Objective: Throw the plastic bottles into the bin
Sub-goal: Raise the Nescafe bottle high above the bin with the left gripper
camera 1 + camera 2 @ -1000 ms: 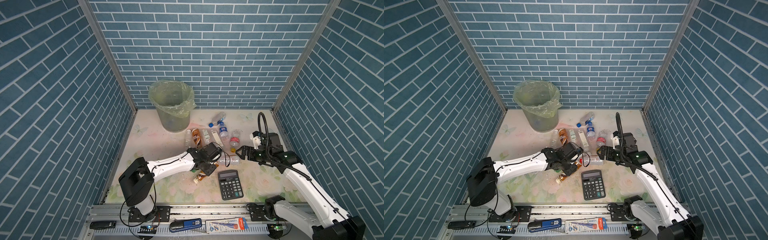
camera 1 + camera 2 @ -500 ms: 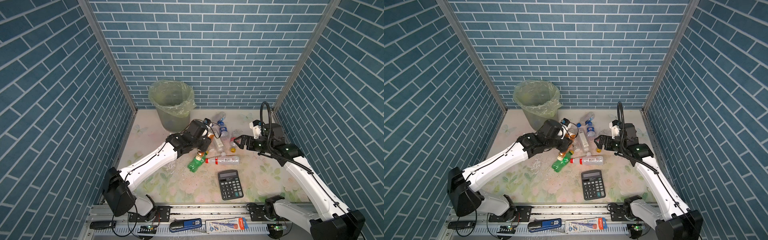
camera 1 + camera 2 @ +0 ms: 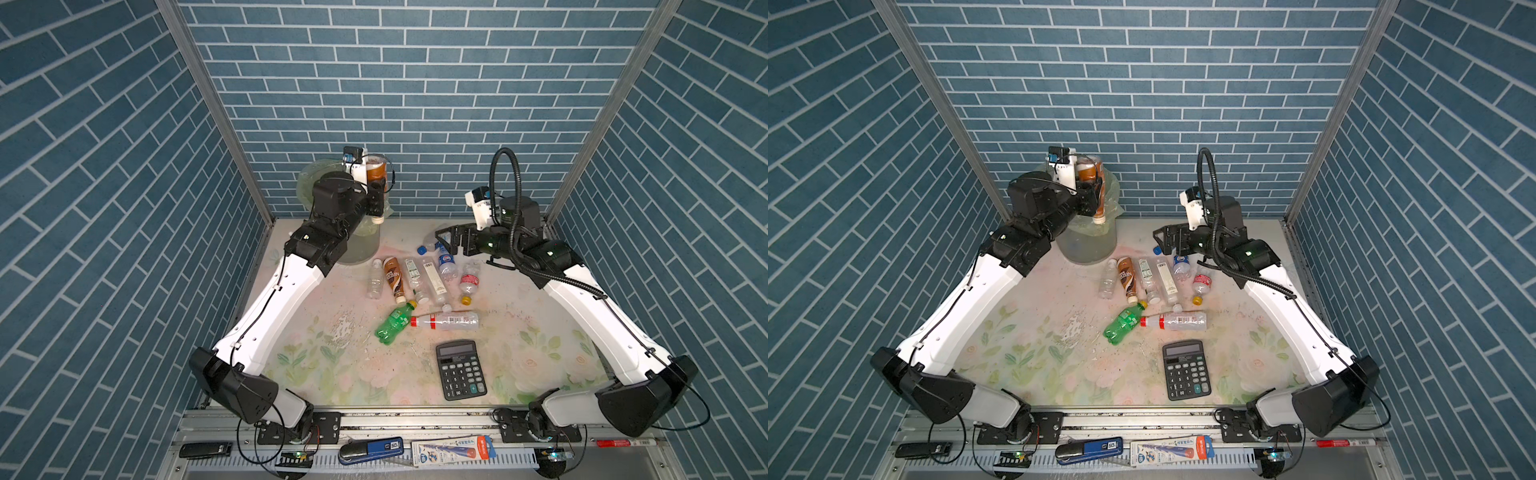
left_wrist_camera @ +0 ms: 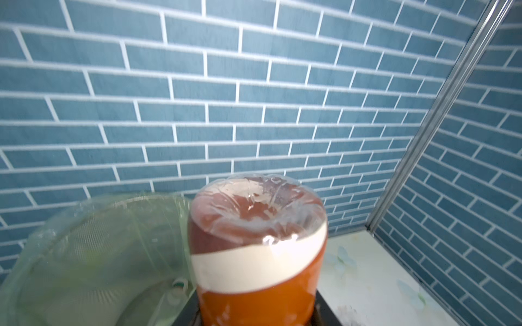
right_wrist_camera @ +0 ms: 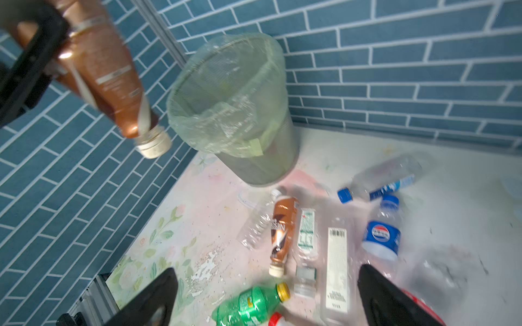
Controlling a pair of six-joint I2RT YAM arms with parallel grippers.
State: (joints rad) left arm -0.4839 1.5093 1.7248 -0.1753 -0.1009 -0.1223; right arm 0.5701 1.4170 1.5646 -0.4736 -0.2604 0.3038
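Now, left gripper (image 3: 376,193) clamps brown bottle (image 5: 107,76), cap down; right gripper (image 5: 267,293) gapes

The blue-labelled bottle (image 5: 381,234) toward the table's (image 3: 540,299) far edge bears the round Pepsi mark. The lying brown bottle (image 3: 392,276) shows partly legible Nescafé lettering; the blue stapler (image 3: 371,448) beyond the front edge reads 50.

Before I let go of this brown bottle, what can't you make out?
Inside the bin: the left arm covers most of its mouth in both top views; the brown bottle hides part of it in the left wrist view.
Jaws of the left gripper: behind the bottle in the left wrist view.
The rearmost blue-capped bottle: partly under the right gripper in both top views.
The red-capped bottle: cut off by the right wrist picture's edge.
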